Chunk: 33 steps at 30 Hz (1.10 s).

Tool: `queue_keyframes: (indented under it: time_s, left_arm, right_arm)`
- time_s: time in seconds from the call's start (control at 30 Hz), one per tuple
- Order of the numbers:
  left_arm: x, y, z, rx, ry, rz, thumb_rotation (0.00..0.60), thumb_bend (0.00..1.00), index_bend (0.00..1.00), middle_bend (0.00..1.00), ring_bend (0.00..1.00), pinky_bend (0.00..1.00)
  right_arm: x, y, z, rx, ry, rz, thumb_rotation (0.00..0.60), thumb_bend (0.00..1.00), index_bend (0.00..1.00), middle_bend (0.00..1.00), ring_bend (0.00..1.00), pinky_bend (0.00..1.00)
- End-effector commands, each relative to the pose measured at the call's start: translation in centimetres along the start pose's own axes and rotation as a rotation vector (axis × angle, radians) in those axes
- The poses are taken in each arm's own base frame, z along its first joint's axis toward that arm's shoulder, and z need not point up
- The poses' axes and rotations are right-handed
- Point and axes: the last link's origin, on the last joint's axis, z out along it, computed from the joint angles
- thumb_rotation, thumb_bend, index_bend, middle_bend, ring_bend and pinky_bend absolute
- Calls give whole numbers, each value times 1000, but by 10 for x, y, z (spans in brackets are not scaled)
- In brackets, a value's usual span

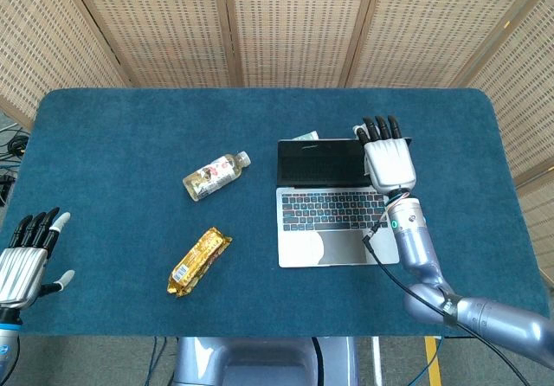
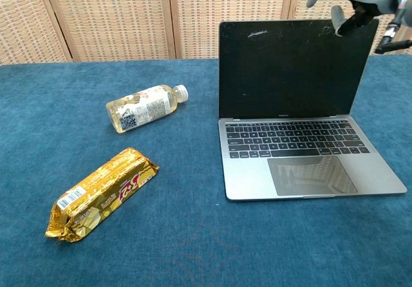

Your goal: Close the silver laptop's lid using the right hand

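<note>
Silver laptop (image 1: 333, 197) open on the blue table (image 1: 130, 126), screen upright and dark, keyboard facing the robot. Over the screen's top right corner: right hand (image 1: 389, 159), empty, fingers extended side by side in the head view, fingertips (image 2: 339, 22) curling down over the lid's upper edge (image 2: 296, 22) in the chest view; contact with the edge not clear. Best done by settling fingertips behind that edge, nearer its middle than the corner to avoid twisting the hinge, then drawing forward and down in an arc about the hinge, easing off near the keyboard. Far left of the laptop, at the table's near edge: left hand (image 1: 24, 260), idle, fingers spread, holding nothing. Left of the laptop: capped bottle (image 2: 145, 107) on its side, pale yellow liquid inside; nearer the robot, sealed gold snack packet (image 2: 103, 192), contents unseen.
</note>
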Motion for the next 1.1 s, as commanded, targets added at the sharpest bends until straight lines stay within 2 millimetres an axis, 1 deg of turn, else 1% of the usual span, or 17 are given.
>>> queue_keyframes:
  time_s: [0.03,0.4,0.63,0.87,0.97,1.1]
  left_arm:
    - [0,0,0,0,-2,0,600,244,0,0,0,0]
    - [0,1,0,-8,-6,-2,600,245,0,0,0,0]
    - [-2,1,0,-8,-15,1,600,247,0,0,0,0]
    - [-1,1,1,-5,-14,-1,600,246,0,0,0,0]
    - [-2,1,1,-4,-18,0,600,246,0,0,0,0]
    - [-2,1,1,-5,-21,2,600,247,0,0,0,0]
  right_arm:
    - [-1,-3,1,0,-1,-3,600,878,189,133,19,0]
    - [-11,-14,-1,7,-19,17,600,883,221,163,35,12]
    - [-8,-17,-2,12,1,17,600,881,233,175,48,34]
    - [-9,-19,-3,17,-3,5,600,880,248,191,59,34]
    - [-8,-20,-4,16,1,-4,600,878,271,221,73,37]
    - [-5,-21,-5,14,13,-10,600,883,321,287,104,48]
